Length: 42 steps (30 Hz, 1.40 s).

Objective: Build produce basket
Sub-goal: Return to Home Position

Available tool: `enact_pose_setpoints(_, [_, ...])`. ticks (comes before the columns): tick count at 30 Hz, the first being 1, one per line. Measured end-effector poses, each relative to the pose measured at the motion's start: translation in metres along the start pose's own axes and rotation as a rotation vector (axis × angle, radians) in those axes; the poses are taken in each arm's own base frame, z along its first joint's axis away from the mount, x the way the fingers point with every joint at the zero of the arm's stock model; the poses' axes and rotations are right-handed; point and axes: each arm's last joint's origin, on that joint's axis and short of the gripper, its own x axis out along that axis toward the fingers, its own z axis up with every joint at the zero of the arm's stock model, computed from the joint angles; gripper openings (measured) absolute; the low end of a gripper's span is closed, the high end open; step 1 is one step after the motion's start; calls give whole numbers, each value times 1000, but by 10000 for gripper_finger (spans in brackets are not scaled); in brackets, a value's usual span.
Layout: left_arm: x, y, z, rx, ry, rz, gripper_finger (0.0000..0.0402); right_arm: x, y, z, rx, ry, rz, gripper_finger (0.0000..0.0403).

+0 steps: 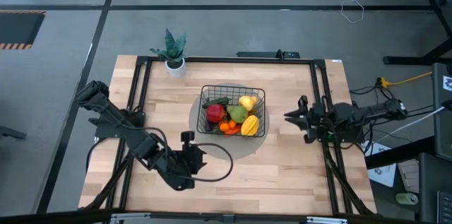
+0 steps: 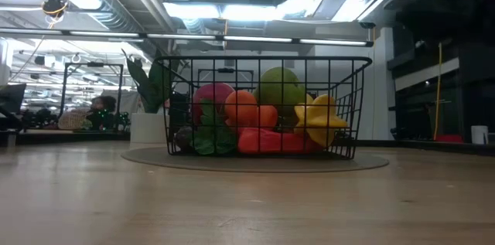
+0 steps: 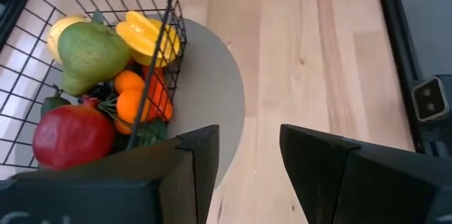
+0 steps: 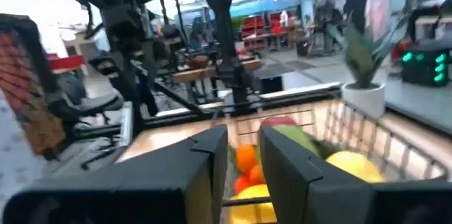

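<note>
Looks done: the basket [image 1: 233,87] sits at table centre with the produce [image 1: 236,114] all inside. Left gripper [image 3: 248,155] at its seven o'clock, right gripper [image 4: 244,153] at three o'clock, both parted and empty; I'd say only parking the arms is left.

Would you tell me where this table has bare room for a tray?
Free: the wood below the grey round disc in the high view, between both arms; the strip beside the potted green plant, beyond the black wire basket. Crowded: the centre with the basket, and around the left gripper and right gripper.
</note>
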Motion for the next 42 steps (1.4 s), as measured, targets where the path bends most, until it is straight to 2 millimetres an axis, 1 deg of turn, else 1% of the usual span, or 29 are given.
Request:
enact_pose_setpoints(5, [4, 6, 3, -22, 1, 17, 137, 1, -8, -4, -10, 39, -69, 87])
enact_pose_setpoints(10, [4, 6, 3, -15, 1, 17, 137, 1, -13, -4, -4, 55, -60, 87])
enact_pose_setpoints(13, [4, 6, 3, -16, 1, 16, 137, 1, -17, -5, -9, 64, -105, 87])
enact_pose_setpoints(17, [4, 6, 3, -17, 1, 16, 137, 0, -24, -12, 27, 131, -171, 87])
enact_pose_setpoints(20, [4, 6, 3, -17, 1, 16, 137, 1, -26, -13, 41, 156, -155, 87])
enact_pose_setpoints(31, [4, 8, 2, 17, 22, 11, 137, 4, -29, -19, 38, 219, -182, 87])
enact_pose_setpoints(36, [-6, 14, 3, 45, 21, 10, 137, 4, -29, -19, 68, 215, -184, 87])
enact_pose_setpoints(39, [-9, 20, -1, 64, 13, -6, 137, 4, -29, -19, 63, 212, -183, 87])
enact_pose_setpoints(42, [1, 29, -15, 61, 9, -32, 137, 4, -29, -19, 67, 212, -184, 87])
